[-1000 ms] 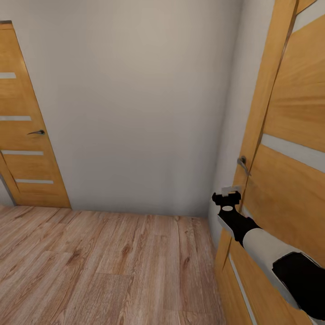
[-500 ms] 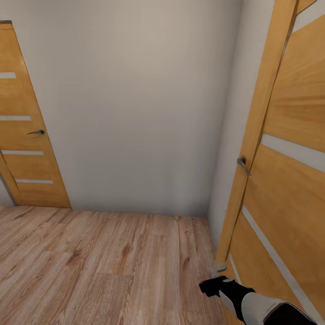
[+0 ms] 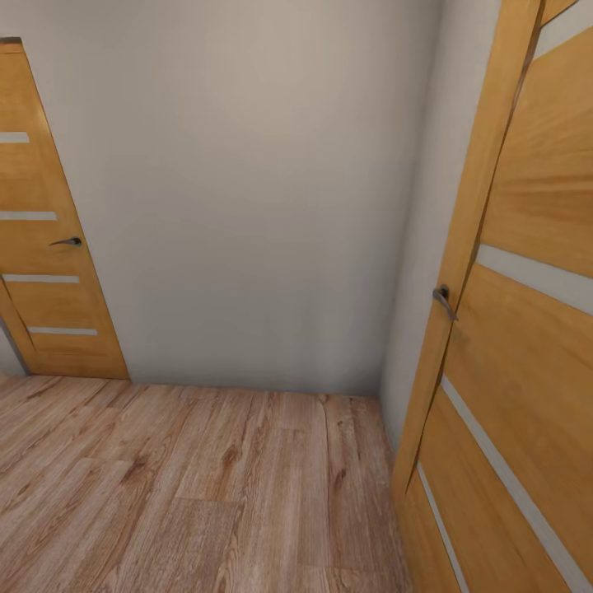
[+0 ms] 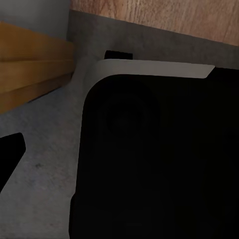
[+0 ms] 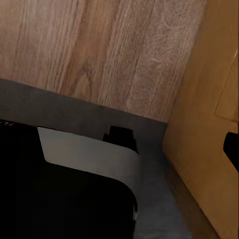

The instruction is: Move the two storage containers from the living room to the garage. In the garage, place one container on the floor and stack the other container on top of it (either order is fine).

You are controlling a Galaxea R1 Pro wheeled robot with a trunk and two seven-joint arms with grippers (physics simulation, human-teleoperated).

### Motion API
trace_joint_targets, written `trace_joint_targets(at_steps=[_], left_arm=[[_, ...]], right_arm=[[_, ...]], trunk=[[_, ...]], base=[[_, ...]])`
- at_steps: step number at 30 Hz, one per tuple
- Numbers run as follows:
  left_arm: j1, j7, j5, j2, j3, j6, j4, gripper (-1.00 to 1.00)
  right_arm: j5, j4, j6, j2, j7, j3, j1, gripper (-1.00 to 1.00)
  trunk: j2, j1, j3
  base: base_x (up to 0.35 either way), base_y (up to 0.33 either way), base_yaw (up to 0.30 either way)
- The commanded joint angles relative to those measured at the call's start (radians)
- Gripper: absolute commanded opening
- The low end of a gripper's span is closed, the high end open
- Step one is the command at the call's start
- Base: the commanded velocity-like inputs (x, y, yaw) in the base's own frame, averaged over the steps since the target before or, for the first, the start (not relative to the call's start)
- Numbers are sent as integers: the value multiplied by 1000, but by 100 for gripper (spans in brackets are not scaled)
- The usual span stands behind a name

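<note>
The two storage containers are out of view. I face a corner of a room with a light wood plank floor (image 3: 189, 486). In the left wrist view one dark fingertip (image 4: 9, 155) sits at the picture's edge beside my black body (image 4: 159, 159), with nothing held. In the right wrist view a dark fingertip (image 5: 232, 149) shows at the edge, close to the wooden door (image 5: 209, 124), also holding nothing. Each gripper's fingers stand wide apart.
A wooden door (image 3: 527, 329) with a metal handle (image 3: 443, 298) stands close on my right. A second wooden door (image 3: 41, 247) with a handle (image 3: 67, 241) is at the left. A plain grey-white wall (image 3: 247, 206) closes the way ahead.
My right arm was raised with its gripper near the right door's handle; it dropped downward and has left the head view. The doors and the view have not shifted.
</note>
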Motion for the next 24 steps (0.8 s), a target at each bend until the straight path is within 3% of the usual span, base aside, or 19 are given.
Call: trace_joint_targets(at_steps=[1, 5, 24], left_arm=[[0, 0, 9, 0, 2, -2, 0, 100], [0, 0, 9, 0, 3, -3, 0, 100], [0, 1, 9, -2, 3, -4, 0, 100]], right_arm=[[-10, 3, -17, 0, 6, 7, 21, 100], [-10, 3, -28, 0, 8, 8, 61, 100], [-10, 3, -35, -7, 3, 10, 75, 100]], trunk=[[0, 0, -1], [0, 0, -1], [0, 0, -1]], base=[[0, 0, 0], [0, 0, 0], [0, 0, 0]])
